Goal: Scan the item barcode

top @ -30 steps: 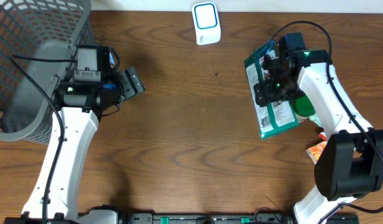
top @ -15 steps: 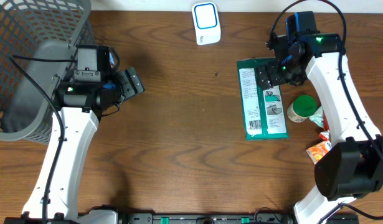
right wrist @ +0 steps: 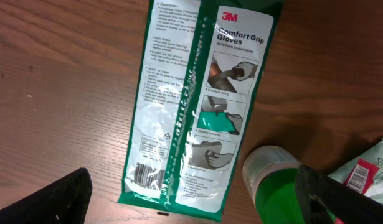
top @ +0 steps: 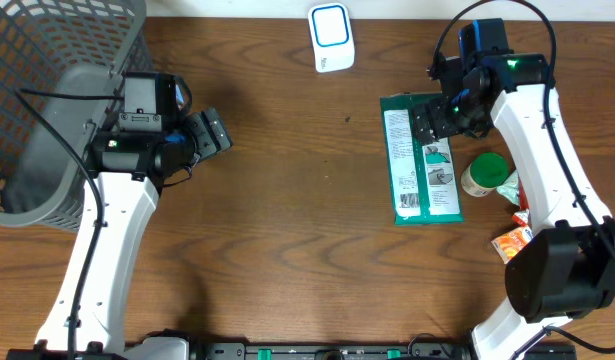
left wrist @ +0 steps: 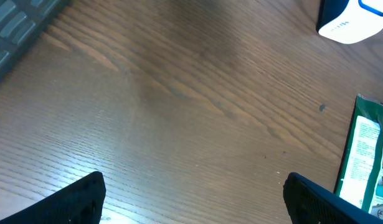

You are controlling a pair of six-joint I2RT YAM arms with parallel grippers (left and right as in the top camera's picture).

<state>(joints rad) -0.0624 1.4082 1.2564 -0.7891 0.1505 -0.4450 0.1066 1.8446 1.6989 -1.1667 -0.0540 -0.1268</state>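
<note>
Worktop point(top: 287, 200): dark brown wood with a long wavy grain; a soft sheen shows in the left wrist view.
Small marks: a tiny dark speck in the wood between the scanner and the packet.
Room: little shows; a pale strip runs past the far edge of the worktop, and I cannot tell what it is.
Near edge: a black rail where the two white arms are based.
Glove packet point(top: 420, 160): the task's item, a green packet lying flat on the right half of the worktop, its long side running away from the near edge, its printed white label facing up.
Barcode point(right wrist: 141, 177): on the near left corner of the packet, facing up.
Scanner point(top: 330, 37): a white unit with a blue ring, at the far edge near the middle, well apart from the packet.
Right pincer point(top: 432, 120): spread wide over the far right part of the packet, pinching nothing.
Left pincer point(top: 212, 133): spread wide over bare wood on the left, pinching nothing, well apart from the packet.
Basket point(top: 47, 100): grey mesh, at the far left corner, beside the left arm.
Green-lidded bottle point(top: 484, 173): standing upright just beside the packet's right edge.
Orange pack point(top: 512, 243): near the right arm, towards the near edge.
</note>
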